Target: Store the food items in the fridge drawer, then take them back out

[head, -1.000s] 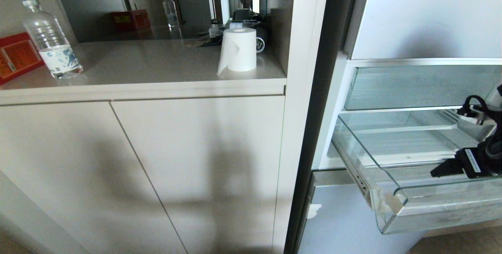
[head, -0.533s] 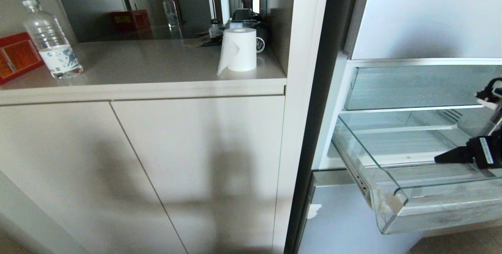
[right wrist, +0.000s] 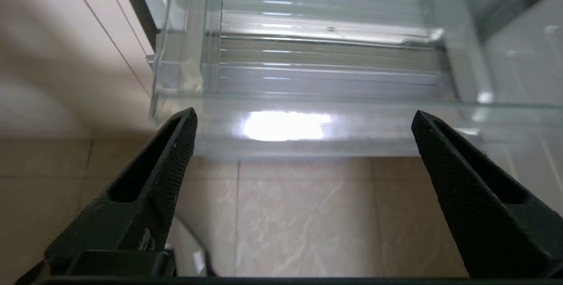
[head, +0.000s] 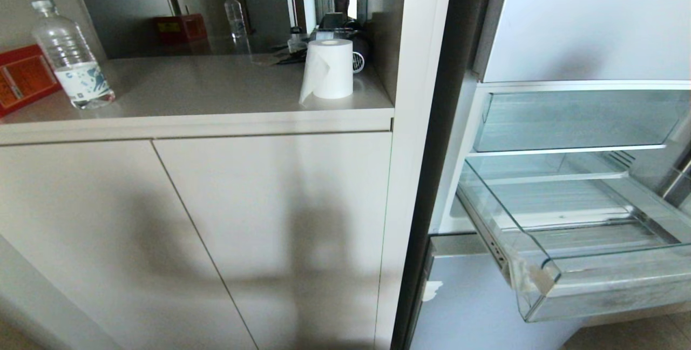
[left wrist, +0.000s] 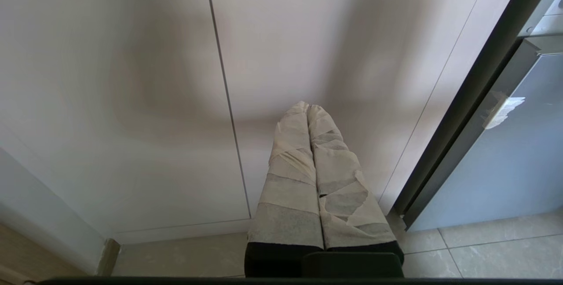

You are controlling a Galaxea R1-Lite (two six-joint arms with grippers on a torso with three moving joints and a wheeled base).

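The right claw (right wrist: 303, 122) stands wide open with nothing between its two black fingers (right wrist: 151, 188), and it faces the front of the fridge drawer (right wrist: 325, 74) from outside, above the tiled floor (right wrist: 308, 214). It is out of the head view altogether. In the right wrist view the drawer's thick clear front lip runs across between the fingertips, a bright glare in its middle, and the ribbed clear floor lies behind it. No fruit shows in the part of the drawer that can be seen, and neither of the food items appears in any view.

The left claw (left wrist: 309, 108) hangs low in front of the pale cabinet doors (left wrist: 220, 78), its two tape-wrapped fingers pressed together, closed on nothing, pointing at the cabinet just above the floor.

From the head view the fridge drawer (head: 545, 280) is pulled out of the open fridge on the right, its clear side wall and front lip jutting forward over the blue-grey lower fridge front (head: 475, 301). A second clear bin (head: 572, 120) sits above it, pushed in.

To the left of the fridge, the counter (head: 205, 91) carries a roll of white paper (head: 328, 68) near its right end, a clear water bottle (head: 70, 55) towards the left and a red box (head: 24, 77) just beside the bottle at the picture's edge.
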